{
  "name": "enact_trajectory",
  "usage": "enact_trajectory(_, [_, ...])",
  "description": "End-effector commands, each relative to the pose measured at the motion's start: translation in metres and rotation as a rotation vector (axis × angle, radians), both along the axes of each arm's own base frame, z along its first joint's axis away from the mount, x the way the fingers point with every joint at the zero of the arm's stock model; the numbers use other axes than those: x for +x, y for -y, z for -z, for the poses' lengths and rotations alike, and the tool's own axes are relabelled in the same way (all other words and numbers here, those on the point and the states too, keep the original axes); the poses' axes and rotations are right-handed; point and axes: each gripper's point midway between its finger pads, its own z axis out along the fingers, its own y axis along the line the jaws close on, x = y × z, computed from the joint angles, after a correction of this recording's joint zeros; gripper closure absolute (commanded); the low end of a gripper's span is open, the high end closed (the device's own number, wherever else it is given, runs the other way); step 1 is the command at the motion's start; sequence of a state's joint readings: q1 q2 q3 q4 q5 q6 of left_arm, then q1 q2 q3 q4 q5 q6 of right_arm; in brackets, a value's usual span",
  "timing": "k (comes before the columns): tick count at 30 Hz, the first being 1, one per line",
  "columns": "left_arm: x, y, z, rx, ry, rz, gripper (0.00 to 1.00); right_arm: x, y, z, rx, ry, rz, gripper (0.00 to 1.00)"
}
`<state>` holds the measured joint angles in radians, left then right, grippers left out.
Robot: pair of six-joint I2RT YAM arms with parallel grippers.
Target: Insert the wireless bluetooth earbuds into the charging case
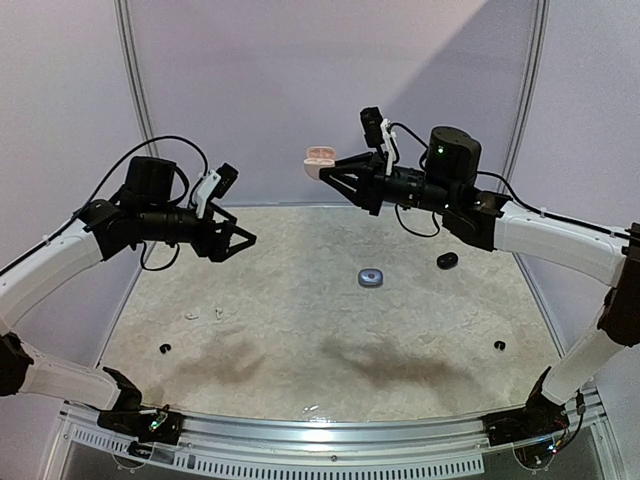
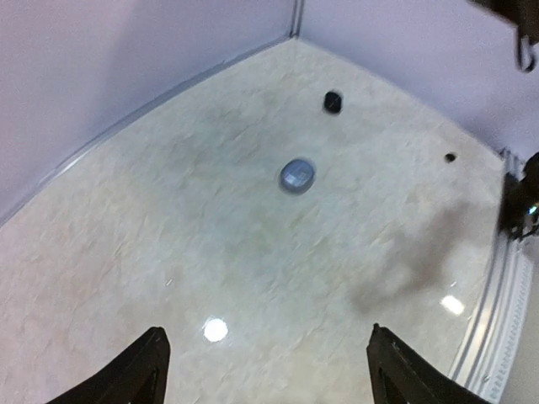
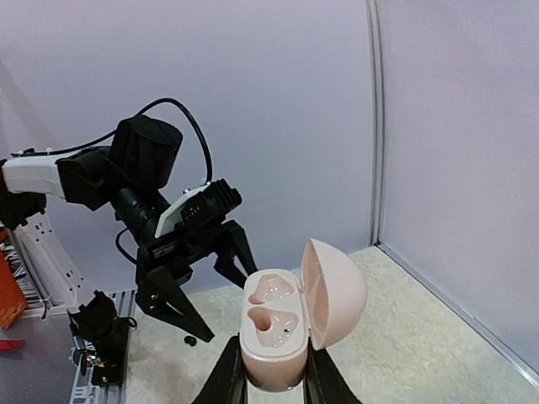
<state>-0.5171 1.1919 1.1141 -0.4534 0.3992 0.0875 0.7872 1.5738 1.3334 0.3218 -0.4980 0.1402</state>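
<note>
My right gripper (image 1: 328, 172) is raised in the air, shut on an open pale pink charging case (image 1: 319, 158). In the right wrist view the gripper (image 3: 274, 374) clamps the case (image 3: 271, 324) by its sides, the lid is swung to the right and both sockets look empty. My left gripper (image 1: 243, 240) is open and empty above the table's left side, as the left wrist view (image 2: 265, 370) also shows. Two white earbuds (image 1: 204, 315) lie at the left. One black earbud (image 1: 165, 348) lies at the near left and another (image 1: 499, 345) at the near right.
A closed blue-grey case (image 1: 371, 277) lies mid-table and also shows in the left wrist view (image 2: 296, 175). A closed black case (image 1: 447, 261) lies to its right, nearer the back wall (image 2: 333, 102). Lilac walls enclose the table on three sides.
</note>
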Motion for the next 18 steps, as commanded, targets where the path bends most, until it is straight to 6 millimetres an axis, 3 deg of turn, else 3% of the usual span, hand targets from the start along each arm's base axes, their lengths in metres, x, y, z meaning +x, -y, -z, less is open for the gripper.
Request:
enact_trajectory(1, [0.019, -0.069, 0.082, 0.236, -0.264, -0.278, 0.26, 0.022, 0.014, -0.002, -0.034, -0.059, 0.157, 1.0])
enact_trajectory(3, [0.025, -0.102, 0.105, 0.289, -0.39, -0.448, 0.39, 0.027, 0.017, 0.001, -0.054, -0.078, 0.193, 1.0])
enact_trajectory(5, [0.027, -0.122, 0.118, 0.318, -0.457, -0.568, 0.44, 0.028, 0.019, 0.004, -0.068, -0.063, 0.204, 1.0])
enact_trajectory(9, [0.028, -0.123, 0.131, 0.309, -0.554, -0.636, 0.47, 0.024, 0.016, 0.016, -0.096, -0.048, 0.174, 1.0])
enact_trajectory(14, [0.019, -0.127, 0.177, 0.334, -0.691, -0.711, 0.53, 0.018, 0.011, 0.035, -0.132, -0.026, 0.126, 1.0])
enact_trajectory(18, [0.025, -0.125, 0.193, 0.342, -0.728, -0.733, 0.57, 0.027, 0.011, 0.046, -0.173, -0.042, 0.161, 1.0])
